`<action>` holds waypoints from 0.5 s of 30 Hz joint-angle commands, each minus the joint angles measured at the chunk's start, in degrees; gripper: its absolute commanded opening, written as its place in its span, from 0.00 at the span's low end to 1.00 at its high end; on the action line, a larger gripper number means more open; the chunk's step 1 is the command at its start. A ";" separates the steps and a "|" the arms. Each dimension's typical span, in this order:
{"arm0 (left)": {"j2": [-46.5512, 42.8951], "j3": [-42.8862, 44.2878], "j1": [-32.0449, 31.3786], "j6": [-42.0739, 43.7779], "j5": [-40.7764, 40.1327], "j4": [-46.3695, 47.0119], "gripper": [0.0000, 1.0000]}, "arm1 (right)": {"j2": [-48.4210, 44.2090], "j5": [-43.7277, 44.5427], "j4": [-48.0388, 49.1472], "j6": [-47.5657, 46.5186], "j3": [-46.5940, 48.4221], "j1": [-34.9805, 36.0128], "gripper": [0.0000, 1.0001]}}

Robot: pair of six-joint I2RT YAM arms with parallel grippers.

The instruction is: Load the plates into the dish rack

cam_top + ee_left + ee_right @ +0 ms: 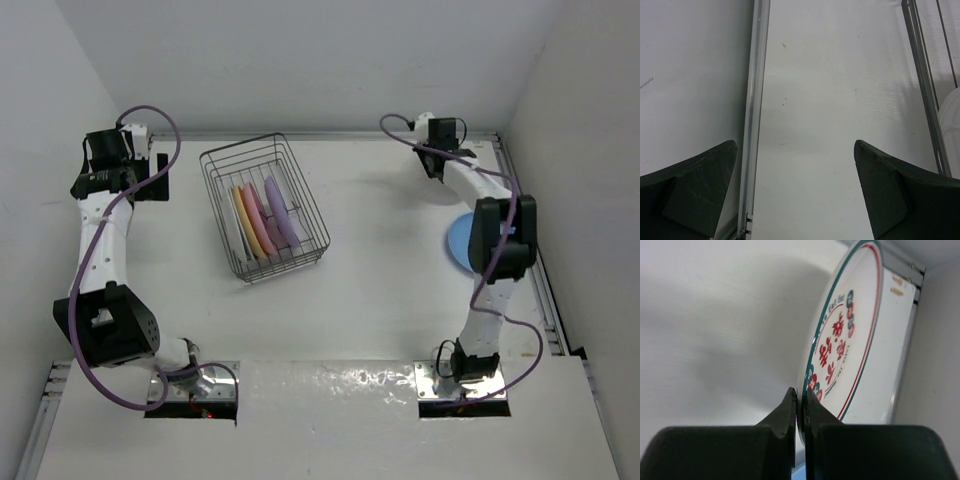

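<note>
The dish rack (216,162), a dark wire basket, stands at the table's back middle. A yellow plate (245,228), a pink plate (257,215) and a purple plate (281,210) stand on edge in it. My right gripper (801,392) is shut on the rim of a white plate (852,340) with a green and red rim line and red printed centre, tilted up off the table. In the top view the right gripper (438,163) is at the far right corner. A blue plate (458,243) lies partly under the right arm. My left gripper (795,145) is open over bare table, at the far left (158,178).
An aluminium rail (755,100) runs along the table edge beside the left fingers. The dish rack's wire edge crosses the right of that view. The white walls stand close behind both grippers. A rail (545,290) borders the table's right side.
</note>
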 commanded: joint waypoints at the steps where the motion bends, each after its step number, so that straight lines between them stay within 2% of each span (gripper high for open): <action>1: -1.65 2.27 0.10 -1.51 2.25 2.10 1.00 | -11.20 -13.30 6.59 16.63 -3.98 1.02 0.00; 4: -2.00 2.71 0.19 -2.13 2.96 2.19 1.00 | -16.92 -15.16 9.93 22.70 -9.43 2.77 0.00; 8: -2.61 2.98 0.19 -2.22 3.31 2.11 1.00 | -23.51 -22.27 16.08 31.68 -15.76 3.39 0.00; 10: -2.88 2.89 0.19 -2.30 3.31 2.19 1.00 | -27.19 -24.74 18.54 36.24 -16.64 3.39 0.00; 15: -2.97 2.98 0.19 -3.62 5.77 2.72 1.00 | -32.75 -38.08 31.72 50.13 -15.52 4.88 0.00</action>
